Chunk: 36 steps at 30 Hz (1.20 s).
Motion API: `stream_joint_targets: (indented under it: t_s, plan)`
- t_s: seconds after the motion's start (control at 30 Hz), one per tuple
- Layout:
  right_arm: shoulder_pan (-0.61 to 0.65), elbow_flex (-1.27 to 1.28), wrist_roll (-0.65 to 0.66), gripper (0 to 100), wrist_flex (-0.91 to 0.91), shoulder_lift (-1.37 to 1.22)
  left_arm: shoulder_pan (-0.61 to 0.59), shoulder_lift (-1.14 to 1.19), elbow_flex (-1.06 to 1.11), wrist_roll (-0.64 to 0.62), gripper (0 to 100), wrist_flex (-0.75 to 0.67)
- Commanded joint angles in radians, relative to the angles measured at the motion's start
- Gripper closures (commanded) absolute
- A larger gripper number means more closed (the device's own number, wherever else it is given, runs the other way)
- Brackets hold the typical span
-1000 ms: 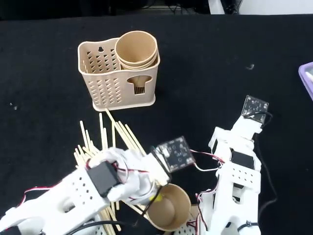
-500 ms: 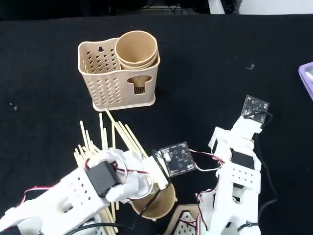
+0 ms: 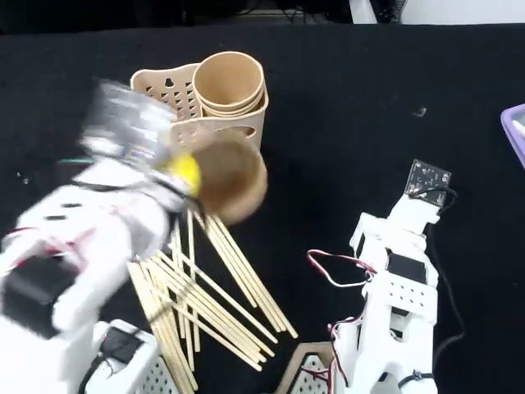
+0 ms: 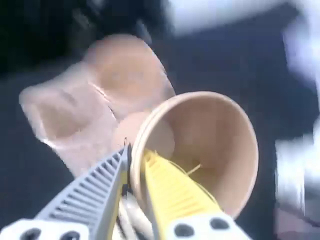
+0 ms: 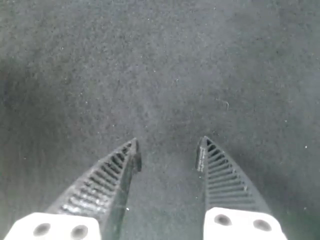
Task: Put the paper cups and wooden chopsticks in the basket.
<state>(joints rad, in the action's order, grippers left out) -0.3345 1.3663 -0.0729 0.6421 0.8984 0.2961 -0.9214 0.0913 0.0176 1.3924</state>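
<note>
My left gripper (image 4: 133,150) pinches the rim of a paper cup (image 4: 210,145), one finger inside and one outside, just before the basket (image 3: 161,80) and its stacked cups (image 3: 230,80). The chopsticks (image 3: 215,297) lie fanned out on the near side of that hand. My right gripper (image 5: 167,152) hangs spread apart over the black table (image 5: 160,60).

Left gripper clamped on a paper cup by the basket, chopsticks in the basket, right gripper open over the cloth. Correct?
No. The wooden chopsticks lie spread on the table in front of the basket, as the high view shows. Left gripper clamped on the paper cup, right gripper open over the cloth: both right.
</note>
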Motion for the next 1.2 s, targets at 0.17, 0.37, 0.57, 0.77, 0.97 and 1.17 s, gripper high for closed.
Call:
stream_joint_targets:
  t_s: [0.17,0.37,0.57,0.77,0.97,1.17]
  plan:
    - [-0.015,-0.073,0.000,81.5,-0.026,0.027,-0.145,0.074,-0.027,-0.216,97,-0.445]
    - [0.037,-0.044,0.000,81.5,-0.074,0.027,-0.143,0.284,-0.117,-0.218,97,-0.453]
    - [0.046,-0.042,0.000,81.5,-0.074,0.027,-0.143,0.460,-0.280,-0.216,97,-0.324]
    - [0.046,-0.042,0.000,81.5,-0.074,0.027,-0.143,0.583,-0.369,-0.216,97,-0.281]
    - [0.046,-0.041,0.002,81.5,-0.074,0.027,-0.142,0.647,-0.374,-0.222,94,-0.281]
    - [0.048,-0.041,0.002,81.5,-0.074,0.027,-0.151,0.652,-0.374,-0.315,84,-0.279]
